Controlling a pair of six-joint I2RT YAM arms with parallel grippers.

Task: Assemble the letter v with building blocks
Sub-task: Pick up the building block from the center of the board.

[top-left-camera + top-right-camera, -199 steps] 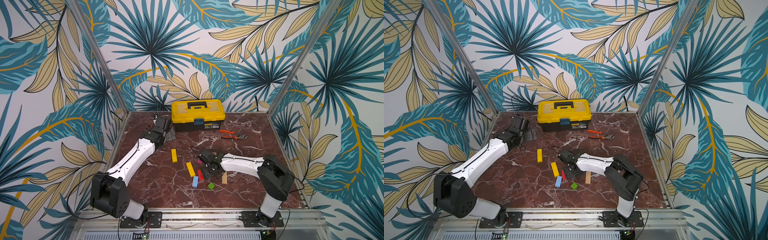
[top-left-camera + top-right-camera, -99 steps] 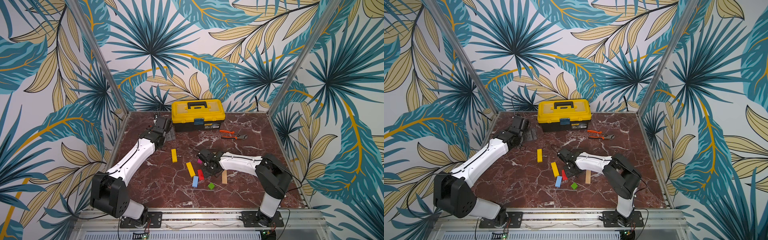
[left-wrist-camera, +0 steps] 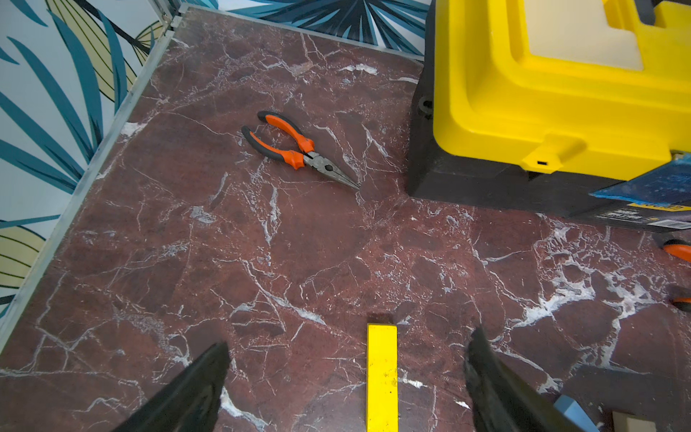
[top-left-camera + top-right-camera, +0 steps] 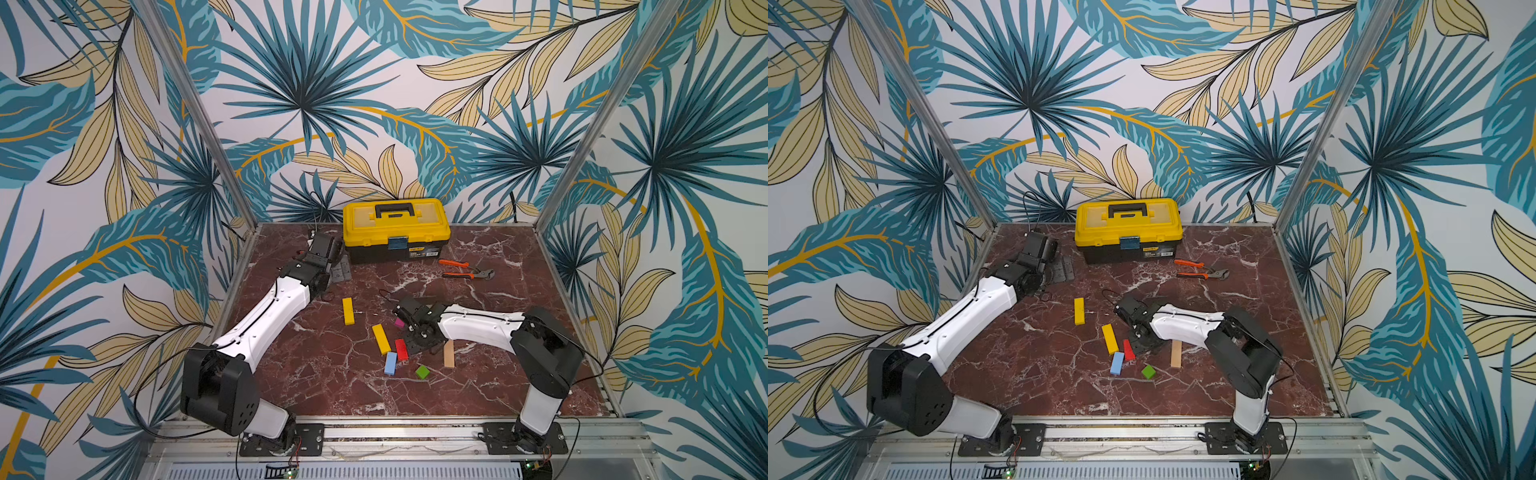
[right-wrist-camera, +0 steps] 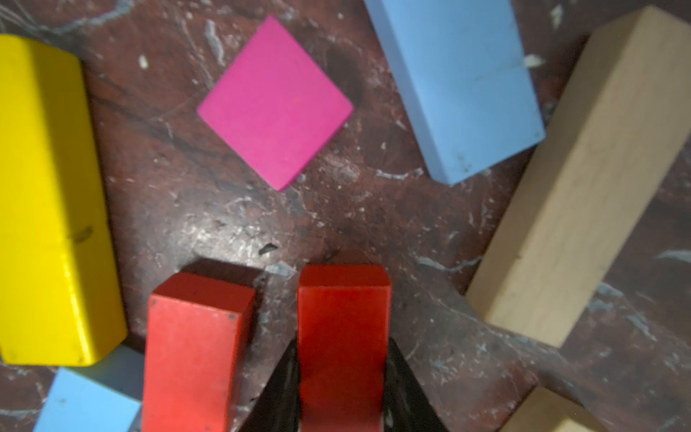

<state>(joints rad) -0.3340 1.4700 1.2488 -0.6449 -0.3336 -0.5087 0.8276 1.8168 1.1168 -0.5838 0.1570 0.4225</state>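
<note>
In the right wrist view my right gripper (image 5: 342,374) is shut on a red block (image 5: 342,321), with both black fingers pressed against its sides. A second red block (image 5: 194,348) lies beside it. Around them lie a magenta cube (image 5: 275,103), a yellow bar (image 5: 48,209), a light-blue block (image 5: 460,82) and a tan bar (image 5: 583,179). In a top view the right gripper (image 4: 417,338) is low over this cluster, near a green cube (image 4: 422,372). Another yellow bar (image 4: 348,311) lies apart. My left gripper (image 3: 350,339) is open near the toolbox.
A yellow toolbox (image 4: 396,228) stands at the back of the marble table. Orange-handled pliers (image 4: 465,269) lie to its right. Metal posts and patterned walls close in the table on three sides.
The right gripper's jaws have closed on the red block, and its wrist has shifted slightly over the cluster. The left arm has not moved.
</note>
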